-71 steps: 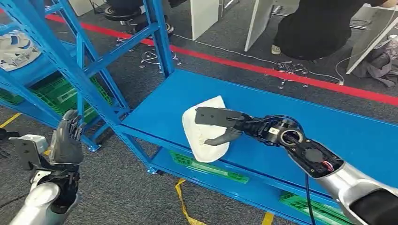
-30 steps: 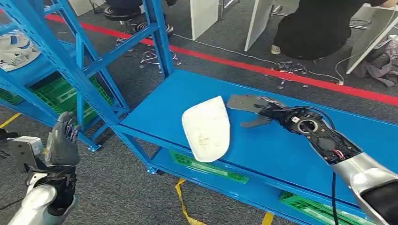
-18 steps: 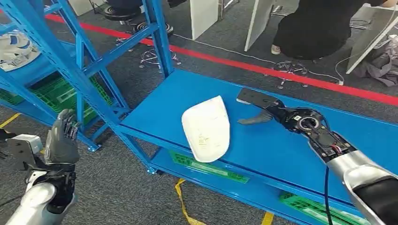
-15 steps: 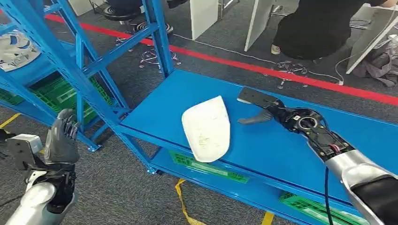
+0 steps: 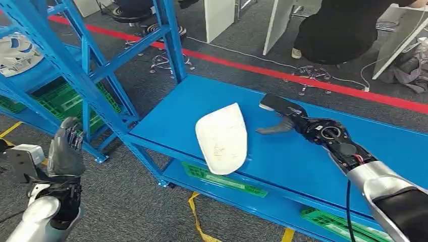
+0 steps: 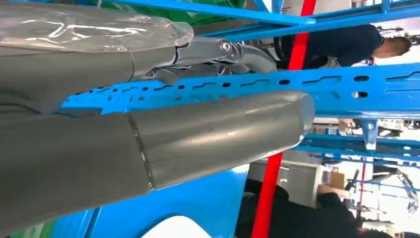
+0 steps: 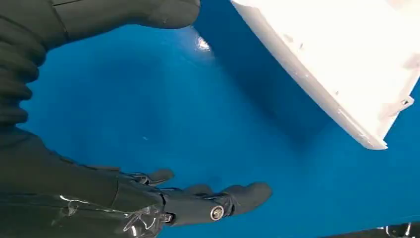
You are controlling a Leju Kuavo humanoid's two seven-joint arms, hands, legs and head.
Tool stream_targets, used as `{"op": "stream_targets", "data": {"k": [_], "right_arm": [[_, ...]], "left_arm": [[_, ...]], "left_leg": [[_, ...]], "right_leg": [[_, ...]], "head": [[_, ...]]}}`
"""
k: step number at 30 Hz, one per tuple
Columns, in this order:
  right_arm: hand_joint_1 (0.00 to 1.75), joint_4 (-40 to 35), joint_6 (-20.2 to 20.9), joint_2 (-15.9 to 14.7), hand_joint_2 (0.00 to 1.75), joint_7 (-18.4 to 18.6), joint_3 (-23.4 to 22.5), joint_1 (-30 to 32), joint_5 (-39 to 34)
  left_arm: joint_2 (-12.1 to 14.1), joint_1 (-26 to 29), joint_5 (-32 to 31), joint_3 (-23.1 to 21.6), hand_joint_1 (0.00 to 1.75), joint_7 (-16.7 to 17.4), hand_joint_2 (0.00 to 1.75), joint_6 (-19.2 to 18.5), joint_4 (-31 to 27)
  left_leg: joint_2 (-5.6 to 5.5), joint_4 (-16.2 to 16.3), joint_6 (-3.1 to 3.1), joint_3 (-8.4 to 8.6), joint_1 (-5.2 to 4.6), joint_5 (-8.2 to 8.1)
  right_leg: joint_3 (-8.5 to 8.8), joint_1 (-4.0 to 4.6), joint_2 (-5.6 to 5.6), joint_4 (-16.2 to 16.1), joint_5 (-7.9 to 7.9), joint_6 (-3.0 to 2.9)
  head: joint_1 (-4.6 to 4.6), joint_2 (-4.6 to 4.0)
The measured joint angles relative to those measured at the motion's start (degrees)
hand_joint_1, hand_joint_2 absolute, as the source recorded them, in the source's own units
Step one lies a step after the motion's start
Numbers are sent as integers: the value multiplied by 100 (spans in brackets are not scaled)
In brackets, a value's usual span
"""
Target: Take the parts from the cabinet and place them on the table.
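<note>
The white part (image 5: 222, 137) lies flat on the blue worktop (image 5: 282, 151), near its front edge. The right hand (image 5: 280, 115) hovers beside it, fingers spread, empty. The left hand (image 5: 66, 149) holds nothing, fingers straight.

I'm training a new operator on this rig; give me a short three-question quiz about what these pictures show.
1. True or false: the right robot hand grips the white part.
2. The white part lies on: A) the floor, B) the blue table, C) a green crate.
3. Fill in: the left robot hand is raised beside the blue ____.

Key: 1 false, the hand is open and apart from the part. 2 B. 3 cabinet.
</note>
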Motion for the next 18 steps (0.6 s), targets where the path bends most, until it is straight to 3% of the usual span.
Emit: {"op": "stream_targets", "data": {"k": [8,18], "right_arm": [[0,255,222,96,175,-345,9,-56,-403],[0,-242,243,339,175,87,131,-75,-856]], "left_arm": [[-2,32,2,-4,0,-122,0,-20,0],[-4,109,-61,-2,0,-164,0,-77,2]], "left_leg": [[1,0,0,-1,0,0],[1,0,0,-1,1,0]], "right_leg": [[1,0,2,0,0,0],[1,1,-2,1,0,0]], "head": [[-2,0],[-4,0]]}}
